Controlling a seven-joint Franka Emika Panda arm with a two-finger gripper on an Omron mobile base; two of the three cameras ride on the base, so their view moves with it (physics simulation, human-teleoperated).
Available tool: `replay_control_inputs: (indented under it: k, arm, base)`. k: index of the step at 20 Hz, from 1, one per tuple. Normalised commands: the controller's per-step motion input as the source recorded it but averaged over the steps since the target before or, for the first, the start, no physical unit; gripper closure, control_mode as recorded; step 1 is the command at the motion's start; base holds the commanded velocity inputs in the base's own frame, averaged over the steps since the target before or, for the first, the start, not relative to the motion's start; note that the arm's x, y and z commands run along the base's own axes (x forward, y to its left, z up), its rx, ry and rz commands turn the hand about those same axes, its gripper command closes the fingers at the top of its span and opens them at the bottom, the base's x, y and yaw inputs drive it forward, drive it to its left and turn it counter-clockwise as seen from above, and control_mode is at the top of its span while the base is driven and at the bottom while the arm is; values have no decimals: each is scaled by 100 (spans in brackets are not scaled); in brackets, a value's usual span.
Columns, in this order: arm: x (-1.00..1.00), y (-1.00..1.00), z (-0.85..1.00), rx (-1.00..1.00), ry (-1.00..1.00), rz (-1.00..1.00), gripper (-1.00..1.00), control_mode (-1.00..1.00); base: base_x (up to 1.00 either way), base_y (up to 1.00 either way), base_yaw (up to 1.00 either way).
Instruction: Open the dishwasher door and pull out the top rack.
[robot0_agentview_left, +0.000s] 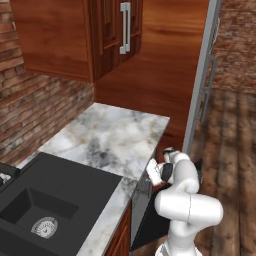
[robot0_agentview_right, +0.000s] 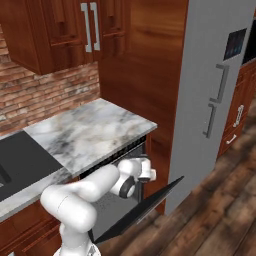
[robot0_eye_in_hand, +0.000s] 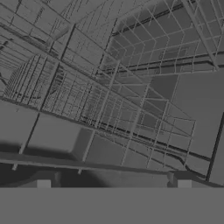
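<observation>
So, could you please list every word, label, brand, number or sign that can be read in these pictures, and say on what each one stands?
None: no readable text in any view.
The dark panel on the grey refrigerator shows only a blurred bluish patch, too small to read.
The dishwasher door, the marble counter, the wooden cabinets and the top rack carry no visible lettering.
</observation>
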Motion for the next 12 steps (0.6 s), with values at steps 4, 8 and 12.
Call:
replay_control_inputs:
  k: [4, 8, 12]
  arm:
    - [0, 1, 68, 9, 0, 0, -100, -100]
    - [3, 9, 43, 5, 2, 0, -100, -100]
    - [36, 66, -35, -7, 17, 0, -100, -100]
  base:
    - [0, 0, 0]
    - [0, 0, 0]
    - [0, 0, 0]
